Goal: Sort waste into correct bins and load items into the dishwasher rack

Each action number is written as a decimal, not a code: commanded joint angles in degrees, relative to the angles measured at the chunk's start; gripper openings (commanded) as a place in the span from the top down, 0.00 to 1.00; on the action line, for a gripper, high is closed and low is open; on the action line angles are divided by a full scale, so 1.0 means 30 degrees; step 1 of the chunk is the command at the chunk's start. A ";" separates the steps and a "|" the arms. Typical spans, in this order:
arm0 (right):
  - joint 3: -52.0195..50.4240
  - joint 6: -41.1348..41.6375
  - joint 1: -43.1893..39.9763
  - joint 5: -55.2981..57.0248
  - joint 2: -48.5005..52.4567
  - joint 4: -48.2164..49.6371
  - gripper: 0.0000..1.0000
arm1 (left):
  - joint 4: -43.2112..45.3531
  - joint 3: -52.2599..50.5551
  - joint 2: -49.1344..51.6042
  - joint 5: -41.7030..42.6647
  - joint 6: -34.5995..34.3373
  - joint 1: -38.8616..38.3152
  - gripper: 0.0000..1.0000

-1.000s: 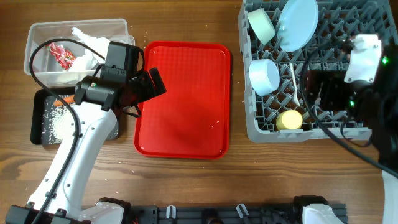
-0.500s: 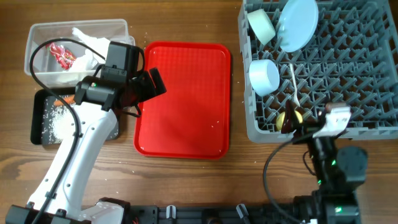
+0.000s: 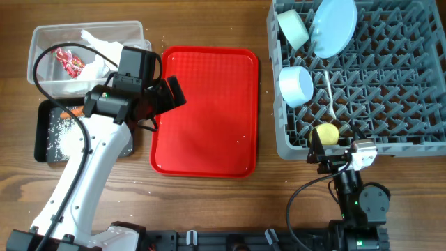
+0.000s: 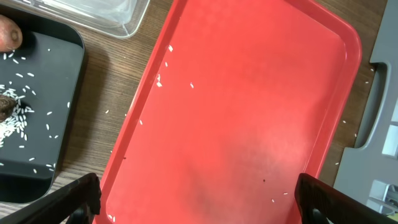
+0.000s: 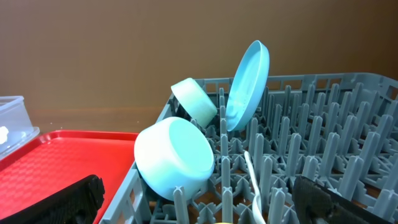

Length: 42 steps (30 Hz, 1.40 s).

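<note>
The grey dishwasher rack (image 3: pixel 418 104) holds the pale green bowl (image 3: pixel 293 28), the light blue plate (image 3: pixel 333 26), the light blue bowl (image 3: pixel 296 85), the white spoon (image 3: pixel 329 90) and the yellow cup (image 3: pixel 326 134). My right gripper (image 3: pixel 333 152) is open and empty at the rack's front edge; its wrist view shows the bowl (image 5: pixel 177 158), the plate (image 5: pixel 249 84) and the spoon (image 5: pixel 254 180). My left gripper (image 3: pixel 167 97) is open and empty over the red tray's left edge (image 4: pixel 199 205). The clear tub (image 3: pixel 42 35) holds the red wrapper (image 3: pixel 70 61) and tissue (image 3: pixel 97 45). The black tray (image 3: pixel 43 150) holds rice (image 3: pixel 66 139) and the carrot (image 4: pixel 9 34).
The flat red tray (image 3: pixel 205 111) lies between the bins and the rack, with a few rice grains on it (image 4: pixel 161 79). A small brown scrap (image 4: pixel 5 106) lies among the rice in the black tray. Cables trail from both arms.
My right arm has come down from over the rack to the rack's front edge. The yellow cup stays in the rack. The left arm has not moved.
</note>
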 commanded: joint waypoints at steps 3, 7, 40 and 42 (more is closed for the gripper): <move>-0.0051 0.0248 0.0058 -0.0313 -0.0277 0.0168 0.00 | 0.0044 0.0204 -0.0036 -0.0189 0.0364 -0.0051 0.00; -0.0051 0.0248 0.0058 -0.0306 -0.0277 0.0168 0.00 | 0.0044 0.0204 -0.0036 -0.0189 0.0364 -0.0051 0.00; -0.0051 0.0255 0.0058 -0.0313 -0.0277 0.0168 0.00 | 1.6495 -2.3802 -2.6877 0.1188 0.3432 0.4116 0.00; -0.0051 0.0255 0.0058 -0.0313 -0.0277 0.0160 0.00 | 1.6495 -2.3802 -2.6869 0.1188 0.3432 0.4116 0.00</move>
